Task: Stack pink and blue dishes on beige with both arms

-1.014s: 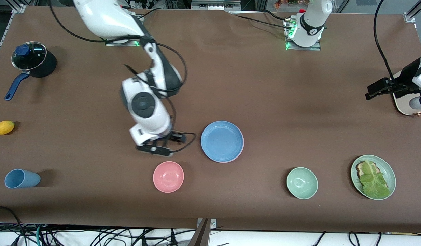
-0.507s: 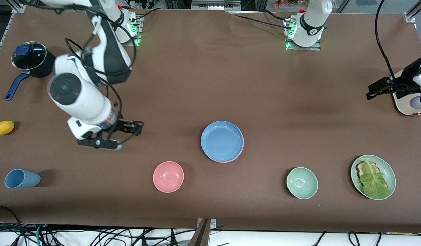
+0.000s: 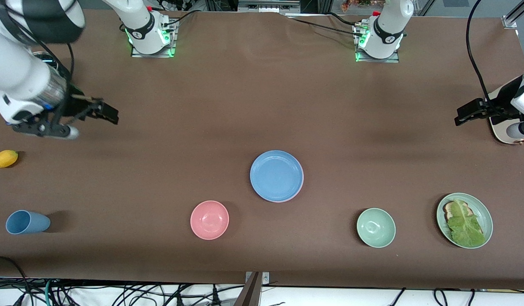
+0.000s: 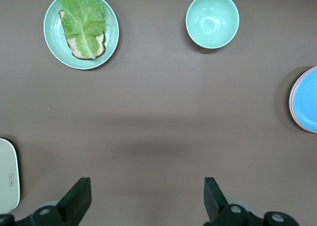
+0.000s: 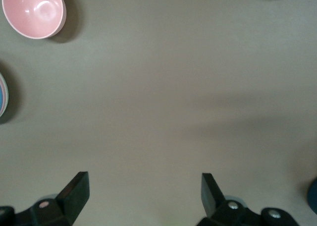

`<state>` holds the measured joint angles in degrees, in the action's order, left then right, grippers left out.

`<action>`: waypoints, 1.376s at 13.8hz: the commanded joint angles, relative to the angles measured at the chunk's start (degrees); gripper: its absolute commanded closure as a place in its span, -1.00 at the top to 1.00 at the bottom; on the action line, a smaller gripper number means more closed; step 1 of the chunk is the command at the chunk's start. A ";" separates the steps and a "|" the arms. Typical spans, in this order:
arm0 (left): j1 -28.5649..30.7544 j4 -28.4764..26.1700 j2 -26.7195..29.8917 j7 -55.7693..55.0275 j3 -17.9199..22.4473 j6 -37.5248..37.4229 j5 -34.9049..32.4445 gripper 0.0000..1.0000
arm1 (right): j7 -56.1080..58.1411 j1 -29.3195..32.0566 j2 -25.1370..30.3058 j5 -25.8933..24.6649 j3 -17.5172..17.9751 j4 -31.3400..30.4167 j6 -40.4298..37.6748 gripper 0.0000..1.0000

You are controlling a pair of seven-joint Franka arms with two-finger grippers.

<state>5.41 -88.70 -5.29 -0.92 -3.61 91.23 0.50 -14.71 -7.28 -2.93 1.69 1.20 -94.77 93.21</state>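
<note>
My blue plate (image 3: pixel 276 175) sits atop the pink plate's (image 3: pixel 301 187) rim; both my grippers, left (image 4: pixel 143 198) and right (image 5: pixel 142 196), gape wide, empty.

Brown table (image 3: pixel 262 106): plate stack, blue plate (image 3: pixel 276 175) on top, pink bowl (image 3: pixel 209 219), green bowl (image 3: pixel 375 227), lettuce plate (image 3: pixel 464 219), blue cup (image 3: pixel 26 222), lemon (image 3: pixel 4 158).

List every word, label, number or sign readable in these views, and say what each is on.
None can be read.
White board at the left arm's end of the table: a small dark mark, too small to read.
Arm bases: a small dark mark on the black band, blurred.
Dishes, including the blue plate: no print.
</note>
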 commanded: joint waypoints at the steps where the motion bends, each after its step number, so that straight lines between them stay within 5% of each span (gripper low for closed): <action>1: -0.05 0.11 0.11 1.18 0.10 -0.09 -1.21 1.00 | 3.53 2.53 4.07 -0.37 1.43 -2.35 -2.24 1.00; 19: -0.05 0.02 0.11 1.18 0.19 -0.53 -1.20 1.00 | 7.15 3.15 2.14 -2.13 0.82 1.17 -2.68 1.00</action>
<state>5.47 -88.70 -5.41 -0.83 -3.45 91.18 0.50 -8.10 -4.68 -0.35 0.28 1.50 -94.96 90.92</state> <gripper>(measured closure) 0.000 0.000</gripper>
